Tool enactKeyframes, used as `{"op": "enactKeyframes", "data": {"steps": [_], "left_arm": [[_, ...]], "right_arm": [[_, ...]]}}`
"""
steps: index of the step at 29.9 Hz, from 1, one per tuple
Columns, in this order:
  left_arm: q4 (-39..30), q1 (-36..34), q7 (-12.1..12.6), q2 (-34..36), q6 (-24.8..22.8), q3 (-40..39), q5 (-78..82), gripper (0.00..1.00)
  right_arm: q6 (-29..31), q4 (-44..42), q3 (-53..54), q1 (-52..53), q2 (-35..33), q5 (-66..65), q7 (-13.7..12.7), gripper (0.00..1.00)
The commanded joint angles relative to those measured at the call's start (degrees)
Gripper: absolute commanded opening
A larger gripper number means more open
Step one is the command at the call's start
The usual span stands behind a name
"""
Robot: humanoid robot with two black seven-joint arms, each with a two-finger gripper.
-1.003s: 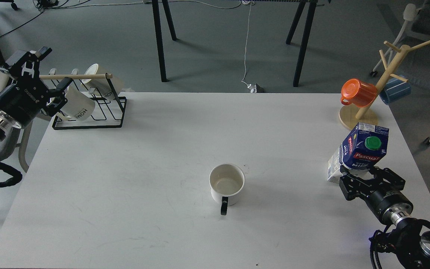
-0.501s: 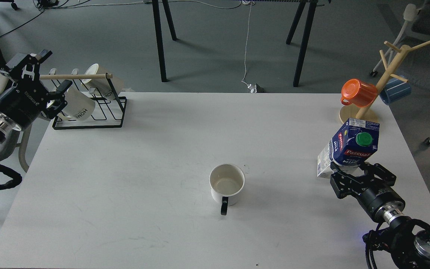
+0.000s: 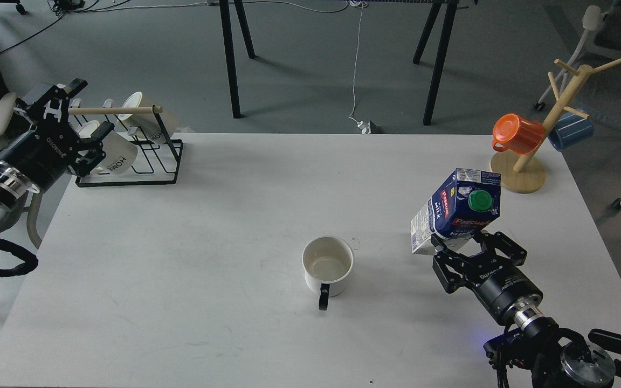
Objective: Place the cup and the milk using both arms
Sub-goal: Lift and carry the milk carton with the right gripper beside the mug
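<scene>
Right gripper point(image 3: 464, 243) grasping milk point(image 3: 459, 210), carried leftward toward cup point(image 3: 328, 265); left gripper point(image 3: 81, 110) released, shifted right.

The milk carton point(image 3: 459, 211) carries a red "Pascual" label and white "MILK" lettering on its blue side. A white mug point(image 3: 112, 152) on the black wire rack point(image 3: 127, 161) reads "HOME".
</scene>
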Motion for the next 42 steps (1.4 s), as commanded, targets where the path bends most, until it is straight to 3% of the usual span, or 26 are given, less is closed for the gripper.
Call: {"op": "enactKeyframes", "data": {"steps": [1, 8, 42], "left_arm": [[0.0, 0.0, 0.0, 0.0, 0.0, 0.0, 0.0, 0.94], [0.0, 0.1, 0.0, 0.0, 0.0, 0.1, 0.0, 0.94], [0.8, 0.5, 0.0, -0.1, 0.0, 0.1, 0.0, 0.94]], "right_arm": [[0.0, 0.2, 0.0, -0.8, 3.3, -2.4, 0.7, 0.67], [0.0, 0.2, 0.0, -1.6, 8.7, -5.8, 2.7, 0.67], [0.0, -0.4, -0.3, -5.8, 10.1, -9.1, 2.6, 0.72]]}}
